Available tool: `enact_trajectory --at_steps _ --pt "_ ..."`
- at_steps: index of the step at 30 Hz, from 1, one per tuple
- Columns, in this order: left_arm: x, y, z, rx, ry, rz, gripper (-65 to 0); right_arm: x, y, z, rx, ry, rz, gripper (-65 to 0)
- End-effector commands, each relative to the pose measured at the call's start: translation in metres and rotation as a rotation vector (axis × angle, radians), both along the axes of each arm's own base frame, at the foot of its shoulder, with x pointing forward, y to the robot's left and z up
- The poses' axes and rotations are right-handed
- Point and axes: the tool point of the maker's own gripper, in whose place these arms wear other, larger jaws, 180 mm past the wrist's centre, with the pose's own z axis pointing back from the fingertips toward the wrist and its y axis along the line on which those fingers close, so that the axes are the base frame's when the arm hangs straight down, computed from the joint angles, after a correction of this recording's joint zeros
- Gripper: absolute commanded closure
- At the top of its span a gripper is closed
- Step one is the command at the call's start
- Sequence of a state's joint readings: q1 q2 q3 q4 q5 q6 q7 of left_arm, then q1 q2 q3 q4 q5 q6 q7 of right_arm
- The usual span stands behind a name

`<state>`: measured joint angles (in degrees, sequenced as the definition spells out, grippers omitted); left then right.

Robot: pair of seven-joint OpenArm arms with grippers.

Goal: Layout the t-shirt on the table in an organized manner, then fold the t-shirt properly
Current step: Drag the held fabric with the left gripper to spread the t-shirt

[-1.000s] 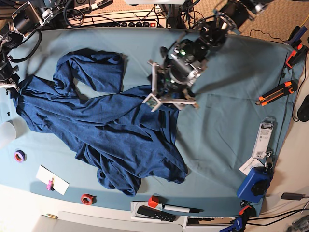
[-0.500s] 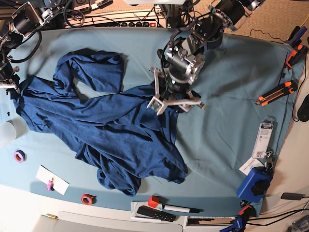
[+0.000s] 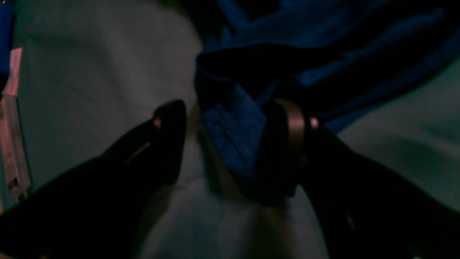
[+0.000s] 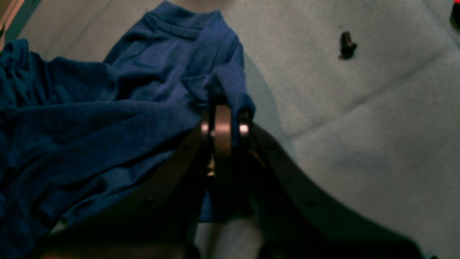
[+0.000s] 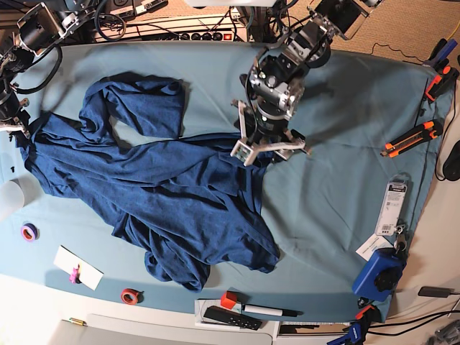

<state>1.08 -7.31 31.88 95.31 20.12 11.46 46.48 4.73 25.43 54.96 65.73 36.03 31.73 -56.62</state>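
A fold of the t-shirt lies between the spread left gripper jaws (right gripper pinches cloth).

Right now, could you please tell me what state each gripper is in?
Left gripper: open, its jaws straddling a fold of the t-shirt, not yet closed on it.
Right gripper: shut on the t-shirt's edge.

the dark blue t-shirt lies crumpled and twisted on the left half of the table, which has a light blue cloth over it, with one part looped near the back and another bunched near the front edge.
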Motion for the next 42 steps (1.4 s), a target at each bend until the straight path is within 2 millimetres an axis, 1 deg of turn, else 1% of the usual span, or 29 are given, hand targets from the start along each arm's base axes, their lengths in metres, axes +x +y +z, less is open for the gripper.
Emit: enact_trajectory --at_steps 1,6,10,12,15,20,22,24,27,30,32,39,40,42 --pt "0.002 0.011 -0.003 0.032 0.020 0.019 -34.3 0.007 -0.012 0.024 -0.047 -0.055 -0.001 0.0" --pt "0.003 0.031 -0.008 0.060 0.049 0.069 -34.1 0.008 -0.011 0.025 -0.042 -0.065 -0.001 0.0" --pt "0.001 0.041 -0.011 0.089 0.066 0.074 -28.1 0.008 -0.011 0.025 -0.042 -0.064 -0.001 0.0" --pt "0.002 0.043 -0.012 0.094 0.065 0.075 -26.8 0.008 -0.011 0.025 -0.042 -0.064 -0.001 0.0" --pt "0.002 0.046 -0.012 0.105 0.062 0.075 -26.8 0.008 -0.011 0.025 -0.042 -0.064 -0.001 0.0" --pt "0.005 0.059 -0.009 0.164 0.032 0.079 -26.7 0.008 -0.011 0.026 -0.043 -0.065 -0.001 0.0" --pt "0.006 0.062 -0.009 0.168 0.030 0.084 -23.8 0.008 -0.011 0.025 -0.042 -0.064 -0.001 0.0" --pt "0.006 0.064 -0.009 0.169 0.027 0.089 -18.4 0.008 -0.011 0.025 -0.042 -0.064 -0.001 0.0" --pt "0.006 0.063 -0.009 0.169 0.027 0.087 -12.3 0.008 -0.011 0.025 -0.042 -0.064 -0.001 0.0" --pt "0.005 0.063 -0.009 0.169 0.029 0.085 -7.9 0.008 -0.011 0.025 -0.042 -0.064 -0.001 0.0" --pt "0.005 0.063 -0.009 0.170 0.029 0.085 -6.2 0.008 -0.011 0.025 -0.043 -0.064 0.000 0.0" --pt "0.003 0.060 -0.012 0.142 0.051 0.084 -6.3 0.008 -0.011 0.025 -0.043 -0.064 -0.001 0.0" --pt "0.003 0.058 -0.013 0.139 0.056 0.076 -7.0 0.008 -0.011 0.025 -0.042 -0.064 0.000 0.0" --pt "0.002 0.057 -0.014 0.141 0.062 0.060 -10.6 0.008 -0.011 0.025 -0.043 -0.064 -0.001 0.0"
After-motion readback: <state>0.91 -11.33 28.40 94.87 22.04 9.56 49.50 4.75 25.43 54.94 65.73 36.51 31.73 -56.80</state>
